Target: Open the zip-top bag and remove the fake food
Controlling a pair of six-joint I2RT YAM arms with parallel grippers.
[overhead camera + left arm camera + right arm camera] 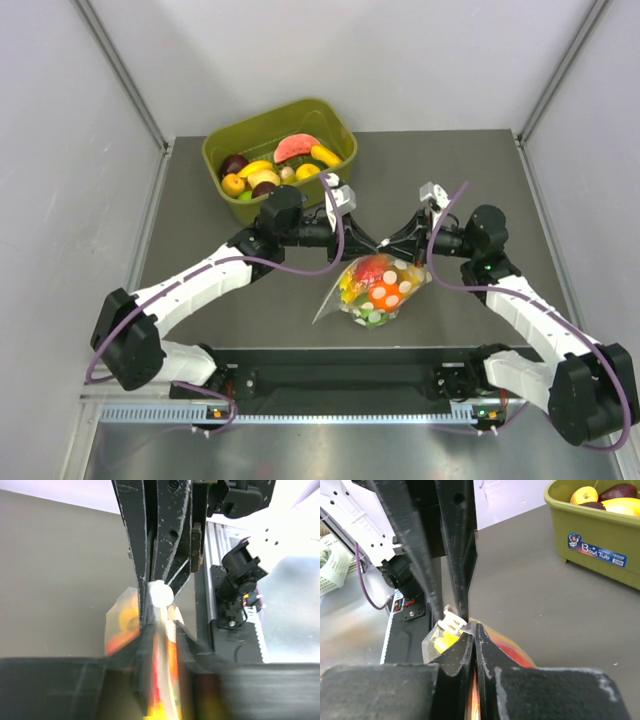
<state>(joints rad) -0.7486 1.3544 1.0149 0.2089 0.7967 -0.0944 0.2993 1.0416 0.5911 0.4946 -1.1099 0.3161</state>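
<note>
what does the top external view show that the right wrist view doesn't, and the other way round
Only the top external view: the whole zip-top bag with its white dots, held by the right gripper, plus the watermelon slice in the olive-green tub.
Only the right wrist view: the tub's blue label, the white tab on the bag's top edge, a white basket off the table.
Both: the two grippers at the bag's top, the fake food inside, the tub.

Clear zip-top bag (378,288), white oval dots on it. Fake food (368,270) inside: red, yellow, orange, green. Tub (225,150) olive-green with blue label (596,550). Table (200,215) dark grey.
</note>
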